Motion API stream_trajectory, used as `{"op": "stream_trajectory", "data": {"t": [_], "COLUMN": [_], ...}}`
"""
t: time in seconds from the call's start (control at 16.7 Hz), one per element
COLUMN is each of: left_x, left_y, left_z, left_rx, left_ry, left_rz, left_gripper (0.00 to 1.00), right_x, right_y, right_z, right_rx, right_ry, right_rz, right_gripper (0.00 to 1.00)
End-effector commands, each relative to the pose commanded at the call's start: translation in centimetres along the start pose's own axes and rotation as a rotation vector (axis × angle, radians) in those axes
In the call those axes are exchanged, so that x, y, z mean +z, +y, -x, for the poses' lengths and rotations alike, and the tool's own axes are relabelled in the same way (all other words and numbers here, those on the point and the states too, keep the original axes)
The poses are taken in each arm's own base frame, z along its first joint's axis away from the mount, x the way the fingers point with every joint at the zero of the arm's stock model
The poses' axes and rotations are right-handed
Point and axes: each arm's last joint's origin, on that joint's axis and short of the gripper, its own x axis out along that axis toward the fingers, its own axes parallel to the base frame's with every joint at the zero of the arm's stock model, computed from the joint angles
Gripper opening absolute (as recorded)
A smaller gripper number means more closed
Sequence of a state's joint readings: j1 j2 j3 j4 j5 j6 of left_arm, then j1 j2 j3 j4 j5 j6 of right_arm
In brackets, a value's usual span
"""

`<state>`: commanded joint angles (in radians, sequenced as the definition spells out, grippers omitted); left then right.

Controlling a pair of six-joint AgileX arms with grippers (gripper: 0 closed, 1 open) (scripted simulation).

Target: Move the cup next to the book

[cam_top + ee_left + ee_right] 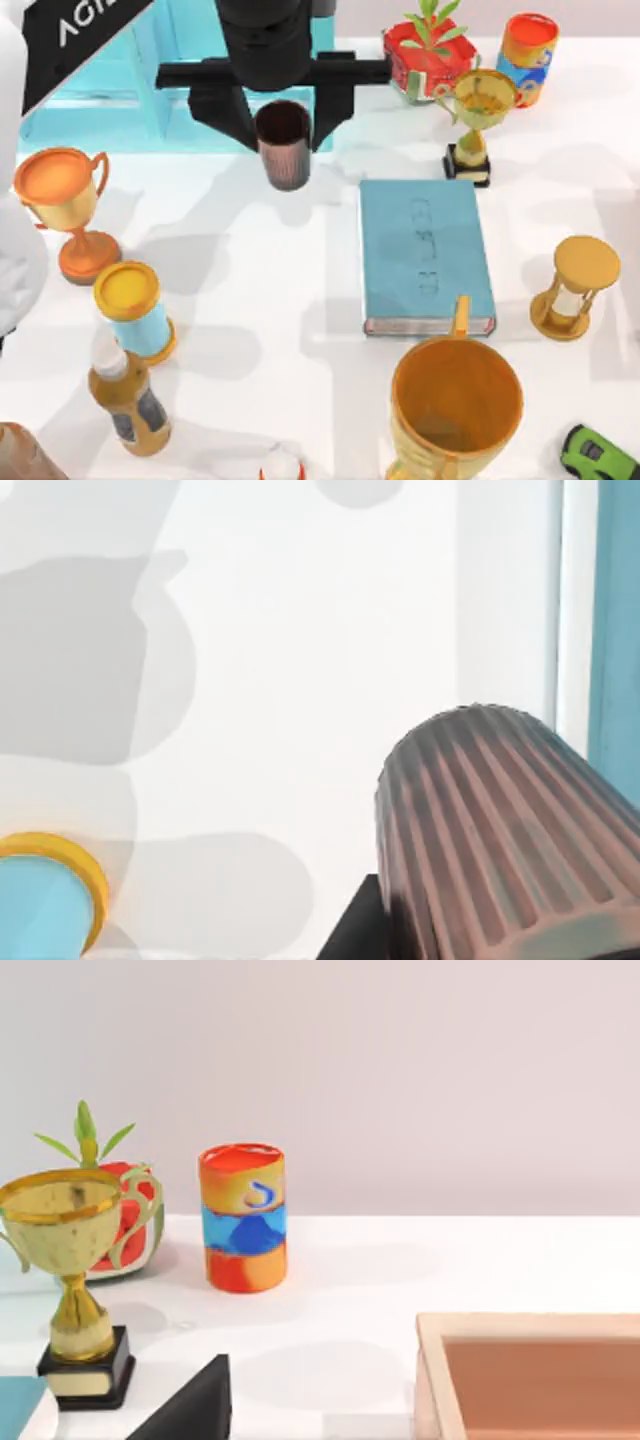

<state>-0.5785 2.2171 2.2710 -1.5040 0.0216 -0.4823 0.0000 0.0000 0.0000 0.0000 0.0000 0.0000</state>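
The cup [284, 147], a small reddish-brown ribbed tumbler, sits between the black fingers of my left gripper [283, 125] at the back middle of the table. The gripper is shut on the cup. In the left wrist view the cup's ribbed side [500, 820] is close up over the white tabletop. The book [425, 255], flat and teal-blue, lies to the right of the cup and nearer the front, a short gap away. Its corner [15, 1400] also shows in the right wrist view. A dark part of my right gripper [190, 1405] shows at that view's lower edge.
A gold trophy [480, 120], red planter [428, 55] and colourful can [527, 55] stand behind the book. A big orange mug [455, 410] stands in front of it, an hourglass [575, 285] to its right. On the left are an orange trophy [60, 200], a yellow-lidded can [135, 310] and a bottle [125, 395].
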Motion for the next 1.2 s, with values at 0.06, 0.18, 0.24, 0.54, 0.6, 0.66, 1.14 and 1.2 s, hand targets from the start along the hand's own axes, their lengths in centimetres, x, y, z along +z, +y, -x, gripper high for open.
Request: {"op": "stream_trajectory", "data": {"t": [0.06, 0.18, 0.24, 0.54, 0.6, 0.66, 1.14, 1.2], "left_x": [-0.3, -0.7, -0.9, -1.0, -1.0, -0.9, -1.4, -1.6], "left_y": [-0.6, -1.5, -1.7, -2.0, -2.0, -1.8, -1.6, -1.6], "left_z": [-0.7, -1.8, -2.2, -2.6, -2.6, -2.4, -7.7, -8.3], "left_rx": [0.008, 0.025, 0.031, 0.038, 0.038, 0.036, 0.039, 0.038], "left_ry": [0.027, 0.072, 0.085, 0.099, 0.099, 0.094, 0.102, 0.100], "left_rz": [0.019, 0.050, 0.060, 0.068, 0.068, 0.070, 0.069, 0.069], "left_gripper": [0.00, 0.00, 0.00, 0.00, 0.00, 0.00, 0.00, 0.00], "right_x": [0.0, 0.0, 0.0, 0.0, 0.0, 0.0, 0.0, 0.0], "right_y": [0.0, 0.0, 0.0, 0.0, 0.0, 0.0, 0.0, 0.0], "right_z": [0.0, 0.0, 0.0, 0.0, 0.0, 0.0, 0.0, 0.0], "right_rx": [0.000, 0.000, 0.000, 0.000, 0.000, 0.000, 0.000, 0.000], "right_ry": [0.000, 0.000, 0.000, 0.000, 0.000, 0.000, 0.000, 0.000], "right_rz": [0.000, 0.000, 0.000, 0.000, 0.000, 0.000, 0.000, 0.000], "right_gripper": [1.00, 1.00, 1.00, 1.00, 1.00, 1.00, 1.00, 1.00]}}
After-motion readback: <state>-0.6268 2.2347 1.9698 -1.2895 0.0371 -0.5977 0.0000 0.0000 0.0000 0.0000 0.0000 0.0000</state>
